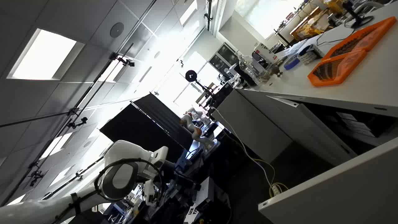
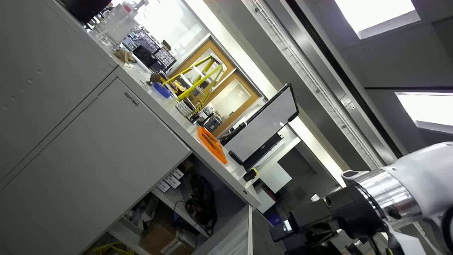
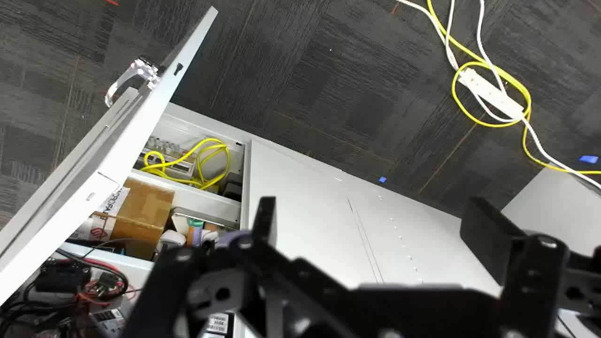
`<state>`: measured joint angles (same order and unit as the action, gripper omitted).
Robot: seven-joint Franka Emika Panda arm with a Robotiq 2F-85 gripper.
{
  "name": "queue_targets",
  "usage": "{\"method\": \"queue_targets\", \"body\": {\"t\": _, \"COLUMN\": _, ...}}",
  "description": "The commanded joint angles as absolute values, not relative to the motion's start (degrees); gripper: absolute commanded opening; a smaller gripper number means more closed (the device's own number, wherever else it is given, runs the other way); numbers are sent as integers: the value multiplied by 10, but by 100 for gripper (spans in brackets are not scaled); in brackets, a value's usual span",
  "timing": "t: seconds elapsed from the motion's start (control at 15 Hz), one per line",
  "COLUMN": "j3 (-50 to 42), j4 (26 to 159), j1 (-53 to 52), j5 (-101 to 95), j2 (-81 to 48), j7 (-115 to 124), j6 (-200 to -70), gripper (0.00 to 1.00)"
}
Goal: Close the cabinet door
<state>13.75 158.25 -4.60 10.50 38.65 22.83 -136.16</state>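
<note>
The cabinet door (image 3: pixel 101 148) stands open, swung out from the cabinet, at the left of the wrist view. Its silver handle (image 3: pixel 131 77) shows on its outer side. The door also shows in both exterior views, at lower right (image 1: pixel 339 193) and at bottom centre (image 2: pixel 235 233). My gripper (image 3: pixel 368 211) is open with nothing between its fingers. It hangs above the closed pale neighbouring panel (image 3: pixel 305 188), apart from the open door. In an exterior view the gripper (image 2: pixel 283 241) is right of the open door, in front of the cabinet.
Shelves inside hold a cardboard box (image 3: pixel 143 211), a yellow cable (image 3: pixel 218 173) and black electronics (image 3: pixel 63 277). A power strip (image 3: pixel 490 94) with white and yellow cables lies on the dark floor (image 3: pixel 300 70). An orange tray (image 1: pixel 335 68) lies on the white countertop (image 1: pixel 373 81).
</note>
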Motion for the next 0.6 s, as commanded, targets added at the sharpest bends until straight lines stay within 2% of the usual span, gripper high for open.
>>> {"method": "queue_targets", "body": {"t": 0.0, "j3": 134, "j4": 1581, "j1": -49, "j5": 102, "j2": 387, "j7": 230, "j6": -1360, "gripper": 100}}
{"method": "queue_targets", "body": {"t": 0.4, "j3": 134, "j4": 1581, "j1": -49, "j5": 102, "j2": 387, "j7": 230, "j6": -1360, "gripper": 100}}
{"method": "queue_targets", "body": {"t": 0.53, "j3": 142, "j4": 1579, "j1": -19, "j5": 77, "j2": 380, "j7": 249, "j6": -1377, "gripper": 100}}
